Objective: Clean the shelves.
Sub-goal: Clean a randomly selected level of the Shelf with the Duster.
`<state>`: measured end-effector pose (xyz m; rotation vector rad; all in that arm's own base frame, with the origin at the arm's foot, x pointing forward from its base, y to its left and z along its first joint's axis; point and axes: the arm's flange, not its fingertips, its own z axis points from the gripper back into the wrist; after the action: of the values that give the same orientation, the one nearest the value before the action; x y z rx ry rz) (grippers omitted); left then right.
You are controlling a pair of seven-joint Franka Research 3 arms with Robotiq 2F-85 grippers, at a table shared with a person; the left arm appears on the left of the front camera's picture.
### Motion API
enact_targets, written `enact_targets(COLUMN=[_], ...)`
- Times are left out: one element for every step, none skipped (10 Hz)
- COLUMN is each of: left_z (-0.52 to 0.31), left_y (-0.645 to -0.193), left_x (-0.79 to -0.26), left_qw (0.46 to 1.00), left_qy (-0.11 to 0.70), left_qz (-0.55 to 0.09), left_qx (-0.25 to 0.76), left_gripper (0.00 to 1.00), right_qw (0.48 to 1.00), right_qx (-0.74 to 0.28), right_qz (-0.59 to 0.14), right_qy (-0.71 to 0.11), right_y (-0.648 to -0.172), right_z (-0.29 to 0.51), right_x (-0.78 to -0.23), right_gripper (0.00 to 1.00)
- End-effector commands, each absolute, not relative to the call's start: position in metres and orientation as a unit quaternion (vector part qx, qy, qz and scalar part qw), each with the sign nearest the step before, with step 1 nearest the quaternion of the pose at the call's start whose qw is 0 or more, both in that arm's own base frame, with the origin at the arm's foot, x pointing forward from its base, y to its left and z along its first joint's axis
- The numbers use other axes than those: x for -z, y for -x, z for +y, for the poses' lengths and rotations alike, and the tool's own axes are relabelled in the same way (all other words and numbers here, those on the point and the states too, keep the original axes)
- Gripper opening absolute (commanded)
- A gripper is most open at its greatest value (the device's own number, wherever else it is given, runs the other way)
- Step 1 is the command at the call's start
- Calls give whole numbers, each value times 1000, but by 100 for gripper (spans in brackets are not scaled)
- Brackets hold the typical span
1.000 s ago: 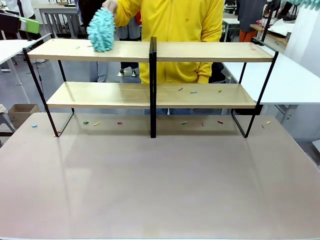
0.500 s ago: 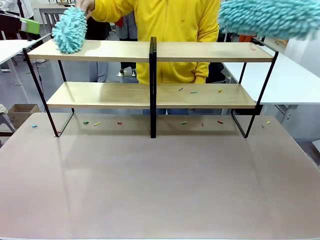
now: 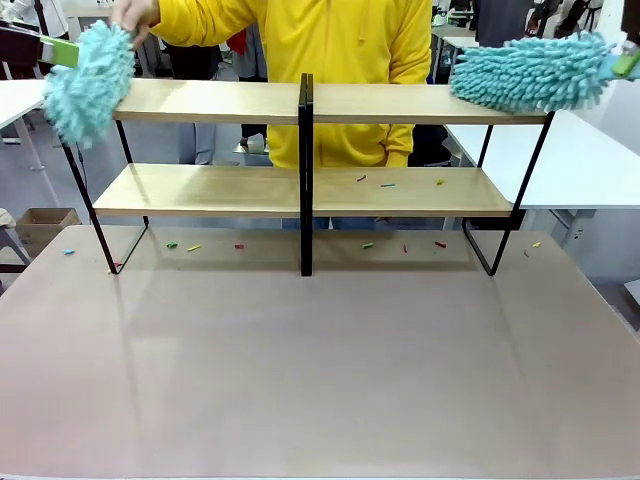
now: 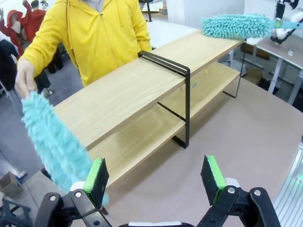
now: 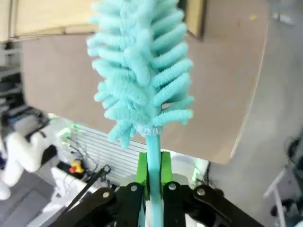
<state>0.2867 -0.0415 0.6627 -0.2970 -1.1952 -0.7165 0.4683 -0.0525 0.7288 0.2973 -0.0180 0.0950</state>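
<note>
No text, label, brand, number or sign is showing legibly in any view. Nothing readable is appearing on the shelves (image 3: 220, 100) or on the teal duster (image 5: 142, 71).
</note>
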Motion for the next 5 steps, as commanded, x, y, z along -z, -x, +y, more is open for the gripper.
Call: enact_targets(left_z=[-43, -43, -43, -43, -43], left_y=[-286, -286, -286, -286, -286], left_x=[-662, -662, -662, -662, -662], left_qw=[759, 759, 759, 759, 759], left_qy=[135, 135, 135, 135, 135], left_qz=[-548, -548, -548, -548, -548], left_qx=[325, 325, 325, 325, 325], left_gripper=[100, 100, 100, 100, 100], right_qw=[995, 996, 989, 972, 964], right_qx=[68, 66, -21, -88, -109], right_qz=[27, -18, -107, -122, -118], right_qy=[-71, -51, -104, -179, -214], right_y=[-445, -440, -435, -433, -432], right_z=[-56, -57, -57, -60, -64], right_x=[-735, -737, -741, -741, -739], right_gripper=[12, 12, 12, 12, 12])
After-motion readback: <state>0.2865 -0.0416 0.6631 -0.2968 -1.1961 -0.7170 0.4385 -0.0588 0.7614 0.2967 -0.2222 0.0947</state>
